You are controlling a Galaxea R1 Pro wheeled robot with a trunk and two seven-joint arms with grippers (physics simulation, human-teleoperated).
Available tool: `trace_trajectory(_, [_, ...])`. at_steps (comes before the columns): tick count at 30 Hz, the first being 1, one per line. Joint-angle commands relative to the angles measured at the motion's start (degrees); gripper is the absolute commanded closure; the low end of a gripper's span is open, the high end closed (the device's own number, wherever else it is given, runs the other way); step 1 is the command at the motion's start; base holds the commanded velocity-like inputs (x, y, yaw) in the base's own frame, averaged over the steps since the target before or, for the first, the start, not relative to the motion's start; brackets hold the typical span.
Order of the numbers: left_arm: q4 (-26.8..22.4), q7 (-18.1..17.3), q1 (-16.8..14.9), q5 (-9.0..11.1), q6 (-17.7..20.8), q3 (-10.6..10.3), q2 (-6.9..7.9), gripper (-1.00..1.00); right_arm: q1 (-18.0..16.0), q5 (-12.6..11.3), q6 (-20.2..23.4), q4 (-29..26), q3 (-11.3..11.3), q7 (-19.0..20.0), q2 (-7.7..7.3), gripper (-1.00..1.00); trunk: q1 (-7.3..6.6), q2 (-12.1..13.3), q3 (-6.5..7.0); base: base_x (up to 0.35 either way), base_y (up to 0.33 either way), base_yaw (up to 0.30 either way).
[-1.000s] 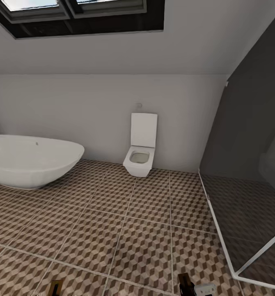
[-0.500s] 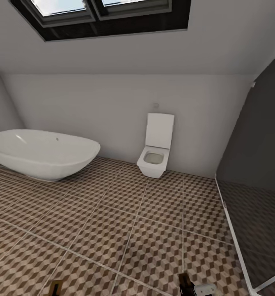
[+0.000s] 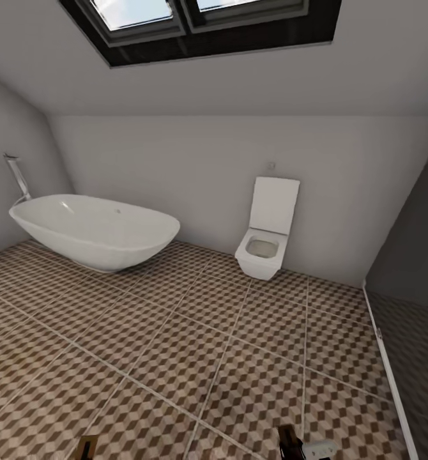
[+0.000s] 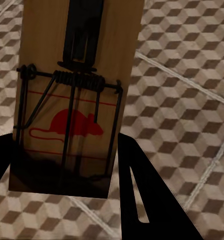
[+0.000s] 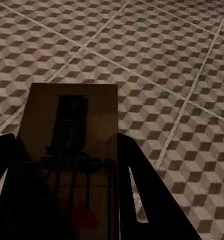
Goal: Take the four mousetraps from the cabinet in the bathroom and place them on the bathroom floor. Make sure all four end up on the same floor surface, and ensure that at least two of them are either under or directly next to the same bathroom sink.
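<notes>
A mousetrap [image 4: 81,75], a brown wooden board with a red mouse print and a dark wire spring, sits between the fingers of my left gripper [image 4: 65,150], which is shut on it above the bathroom floor [image 4: 182,100]. My right gripper [image 5: 66,150] is shut on a second mousetrap [image 5: 74,105], which lies in shadow over the same cube-patterned tiles [image 5: 157,45]. In the head view the tips of both held loads peek up at the bottom edge, left [image 3: 86,447] and right [image 3: 290,443]. The bathroom floor [image 3: 175,358] stretches ahead of me.
An oval white bathtub [image 3: 96,231] with a chrome filler [image 3: 17,176] stands at the far left. A white wall-hung toilet [image 3: 268,243] is at the back wall. The dark shower floor [image 3: 418,358] with its pale curb lies at the right. A skylight [image 3: 195,19] is overhead.
The head camera has swung left: bathtub and toilet sit further right in the picture, the left wall and tub filler have come in, most of the shower has slid out. Both grippers keep their mousetraps.
</notes>
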Motion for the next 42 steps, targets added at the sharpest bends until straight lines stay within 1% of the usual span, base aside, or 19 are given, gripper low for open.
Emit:
trace_trajectory(1, [-0.06,0.81,-0.02,-0.23,-0.02,-0.48,0.02,1.0,-0.03,0.45,-0.18,0.03,-0.23,-0.25,0.02,1.0,0.0,-0.03,-0.05,0.0,0.0,0.249])
trace_trajectory(12, [-0.09,0.81,-0.02,-0.23,-0.02,-0.48,-0.03,1.0,-0.03,0.46,-0.23,0.03,-0.23,-0.24,0.03,1.0,0.0,-0.03,-0.05,0.004,0.0,0.249])
trace_trajectory(21, [-0.58,1.01,-0.02,0.11,0.18,-0.25,-0.14,1.0,-0.03,0.46,-0.31,0.03,-0.23,-0.25,0.07,1.0,0.0,-0.03,-0.05,0.092,0.0,0.249])
trace_trajectory(23, [-2.44,1.1,-0.09,0.45,0.62,-0.01,-0.2,1.0,-0.03,0.46,-0.31,0.03,-0.23,-0.25,0.09,1.0,0.0,-0.03,-0.05,0.035,0.0,0.249])
trace_trajectory(27, [-10.01,1.27,-0.17,0.15,2.2,-0.13,-0.36,1.0,-0.03,0.46,-0.31,0.03,-0.23,-0.25,0.05,1.0,0.0,-0.03,-0.05,0.01,0.0,0.249])
trace_trajectory(31, [-11.83,1.19,-0.19,-0.22,2.36,-0.34,-0.38,1.0,-0.03,0.46,-0.31,0.03,-0.23,-0.25,0.08,1.0,0.0,-0.03,-0.05,0.002,0.0,0.249])
trace_trajectory(34, [-10.47,1.01,-0.19,-0.48,1.72,-0.17,0.56,1.0,-0.03,0.46,-0.25,0.03,-0.25,-0.25,0.04,1.0,0.0,-0.03,-0.05,0.001,0.0,0.249])
trace_trajectory(36, [-8.69,0.94,-0.19,-0.5,0.21,-0.12,1.26,1.0,-0.03,0.42,-0.22,0.03,-0.29,-0.25,0.03,1.0,0.0,-0.03,-0.05,0.0,0.0,0.249])
trace_trajectory(39, [-6.26,0.94,-0.19,-0.49,-2.77,-0.28,1.58,1.0,-0.03,0.38,-0.28,0.03,-0.31,-0.25,0.02,1.0,0.0,-0.03,-0.05,0.0,0.0,0.249])
trace_trajectory(42, [-4.39,0.97,-0.19,-0.49,-4.92,-0.35,1.66,1.0,-0.03,0.38,-0.36,0.03,-0.31,-0.25,0.02,1.0,0.0,-0.03,-0.05,0.0,0.0,0.249])
